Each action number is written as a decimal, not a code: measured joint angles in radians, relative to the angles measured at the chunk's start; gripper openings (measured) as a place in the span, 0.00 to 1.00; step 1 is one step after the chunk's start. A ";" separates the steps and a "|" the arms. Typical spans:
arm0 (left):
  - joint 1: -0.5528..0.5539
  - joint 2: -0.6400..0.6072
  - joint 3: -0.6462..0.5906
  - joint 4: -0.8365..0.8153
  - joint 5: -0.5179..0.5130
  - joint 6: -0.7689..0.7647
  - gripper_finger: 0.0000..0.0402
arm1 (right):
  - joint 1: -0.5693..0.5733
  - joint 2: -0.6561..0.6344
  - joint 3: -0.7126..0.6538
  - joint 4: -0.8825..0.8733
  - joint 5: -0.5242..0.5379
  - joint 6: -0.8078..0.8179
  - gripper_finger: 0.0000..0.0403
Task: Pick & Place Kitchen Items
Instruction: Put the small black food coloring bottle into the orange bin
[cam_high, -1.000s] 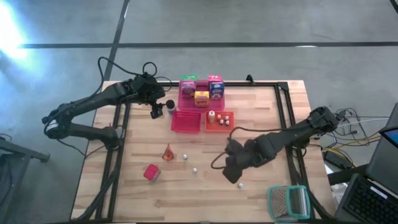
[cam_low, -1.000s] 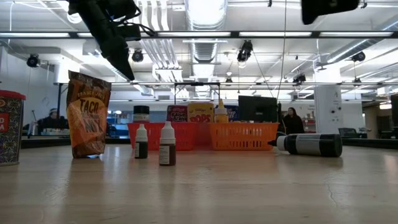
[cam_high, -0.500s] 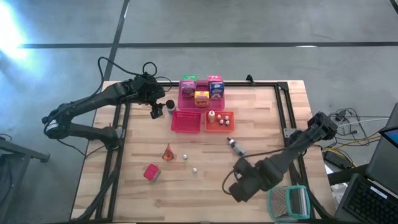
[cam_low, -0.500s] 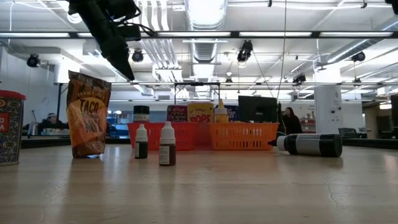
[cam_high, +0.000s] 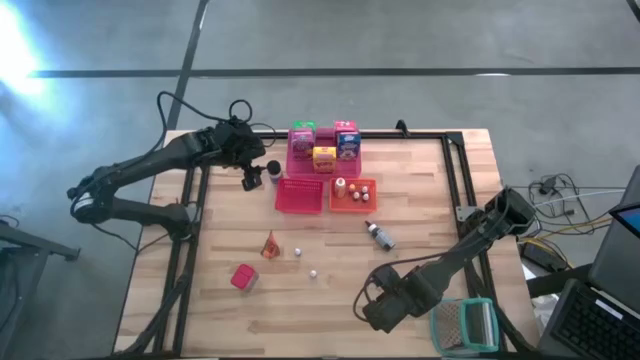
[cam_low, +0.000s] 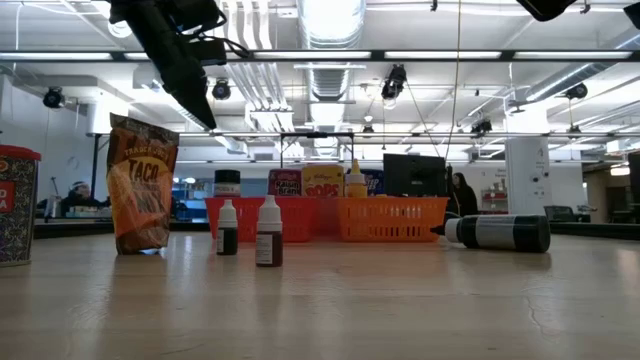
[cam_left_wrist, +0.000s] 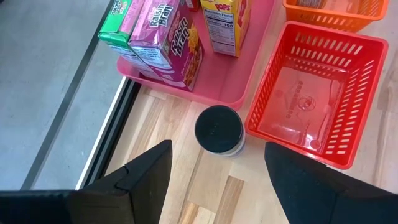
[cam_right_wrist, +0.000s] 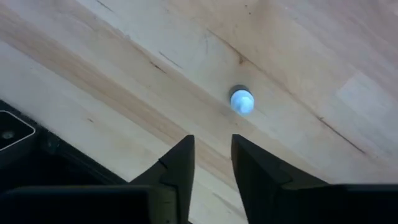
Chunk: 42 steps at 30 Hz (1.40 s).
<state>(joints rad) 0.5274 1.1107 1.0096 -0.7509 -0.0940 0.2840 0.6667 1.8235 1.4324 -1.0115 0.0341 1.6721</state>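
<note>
My left gripper hovers open by the table's far left, its fingers above and short of a dark-lidded jar that stands on the wood beside the pink tray. My right gripper is low near the near edge, open by a narrow gap, with a tiny pale round piece just ahead of its fingertips, untouched. Colourful cartons stand in the pink tray. A small bottle lies on its side mid-table. Two pale pieces rest on the wood.
A red basket and an orange basket holding small bottles sit before the pink tray. A taco bag and a red can stand left of centre. The teal-framed mesh thing lies at the near right corner.
My right gripper has moved from mid-table toward the near edge, uncovering the lying bottle, which has stayed where it was.
</note>
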 joint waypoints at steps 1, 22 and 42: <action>0.000 0.000 0.000 0.000 0.000 0.000 0.65 | 0.000 0.003 0.001 0.005 0.000 -0.001 0.28; 0.000 0.000 0.000 0.000 0.000 0.000 0.65 | 0.001 0.013 -0.038 0.000 0.054 0.056 0.41; 0.000 0.000 0.000 0.000 0.000 0.000 0.65 | 0.001 0.013 -0.161 0.135 0.024 0.057 0.30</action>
<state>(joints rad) 0.5274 1.1107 1.0095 -0.7509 -0.0940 0.2840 0.6674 1.8366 1.2713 -0.8763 0.0581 1.7289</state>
